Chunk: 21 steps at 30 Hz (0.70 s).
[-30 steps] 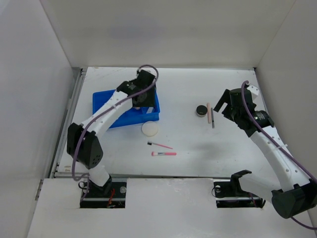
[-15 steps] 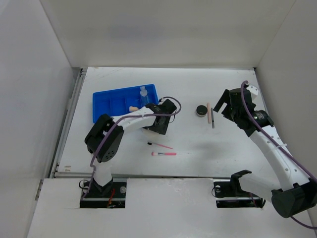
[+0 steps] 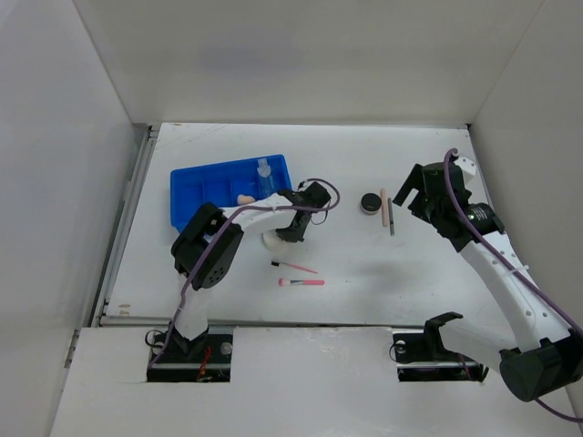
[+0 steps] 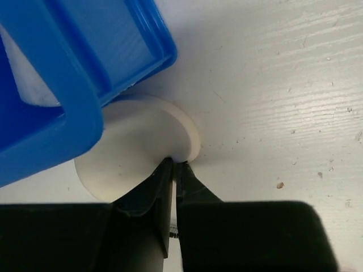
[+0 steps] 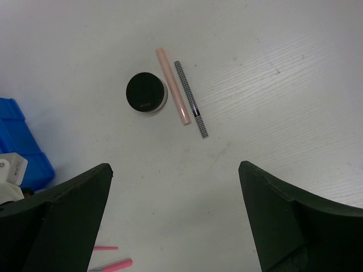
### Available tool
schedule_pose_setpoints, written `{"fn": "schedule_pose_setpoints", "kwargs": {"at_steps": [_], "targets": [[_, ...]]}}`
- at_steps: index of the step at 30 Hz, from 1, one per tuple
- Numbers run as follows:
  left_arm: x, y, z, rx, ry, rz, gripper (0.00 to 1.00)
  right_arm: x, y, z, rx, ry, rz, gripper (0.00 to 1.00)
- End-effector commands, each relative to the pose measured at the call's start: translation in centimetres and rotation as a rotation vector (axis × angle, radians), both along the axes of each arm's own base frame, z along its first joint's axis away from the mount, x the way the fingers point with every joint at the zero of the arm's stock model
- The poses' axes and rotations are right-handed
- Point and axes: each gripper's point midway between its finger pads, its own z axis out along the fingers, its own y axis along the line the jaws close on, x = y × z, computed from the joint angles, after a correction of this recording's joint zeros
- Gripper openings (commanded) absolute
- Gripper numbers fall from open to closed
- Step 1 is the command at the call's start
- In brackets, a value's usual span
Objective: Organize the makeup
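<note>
The white round puff (image 3: 272,242) (image 4: 136,141) lies on the table just off the blue tray's (image 3: 196,187) (image 4: 57,130) near corner. My left gripper (image 3: 290,232) (image 4: 176,163) is shut, its tips pinching the puff's rim. A clear bottle (image 3: 264,170) and the peach sponge (image 3: 244,199) sit in the tray. Two pink-handled brushes (image 3: 296,266) (image 3: 302,282) lie in front of the puff. The black jar (image 3: 369,202) (image 5: 146,93), beige stick (image 3: 384,208) (image 5: 173,85) and dark pencil (image 3: 392,221) (image 5: 190,99) lie together at the right. Above them my right gripper (image 3: 414,196) (image 5: 176,167) hangs open, with nothing between its fingers.
White walls close in the table on the left, back and right. The tray's corner overhangs part of the puff in the left wrist view. Both pink brush handles (image 5: 108,264) show at the bottom left of the right wrist view.
My left arm swung from over the tray down to the puff at the tray's near corner, and its gripper closed there. The right arm has not moved.
</note>
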Motion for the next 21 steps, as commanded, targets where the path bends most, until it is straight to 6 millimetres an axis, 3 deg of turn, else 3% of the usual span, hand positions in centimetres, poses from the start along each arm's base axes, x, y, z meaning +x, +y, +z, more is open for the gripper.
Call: {"fn": "schedule_pose_setpoints", "kwargs": {"at_steps": [1, 9, 11, 13, 16, 17, 19, 21], "targets": [[-0.2, -0.2, 3.2, -0.035, -0.022, -0.005, 0.00, -0.1, -0.4, 0.9, -0.007, -0.028, -0.008, 0.99], [-3.0, 0.0, 15.5, -0.237, -0.088, -0.102, 0.00, 0.3, -0.3, 0.2, -0.013, -0.010, -0.007, 0.99], [-2.1, 0.6, 17.9, -0.265, -0.123, -0.076, 0.00, 0.4, -0.4, 0.6, -0.016, -0.021, -0.014, 0.99], [-0.4, 2.9, 19.2, -0.240, -0.156, 0.008, 0.00, 0.5, -0.4, 1.0, -0.020, -0.028, -0.009, 0.99], [2.6, 5.6, 19.0, -0.175, -0.193, 0.102, 0.00, 0.5, -0.4, 1.0, -0.020, -0.028, -0.009, 0.99], [4.0, 6.3, 19.8, -0.156, -0.234, 0.135, 0.00, 0.5, -0.4, 1.0, -0.020, -0.028, -0.009, 0.99], [6.1, 7.7, 18.5, -0.086, -0.227, 0.181, 0.00, 0.5, -0.2, 1.0, -0.015, -0.026, -0.002, 0.99], [8.2, 8.4, 19.1, -0.026, -0.279, 0.214, 0.00, 0.4, -0.3, 1.2, -0.012, -0.035, -0.002, 0.99]]}}
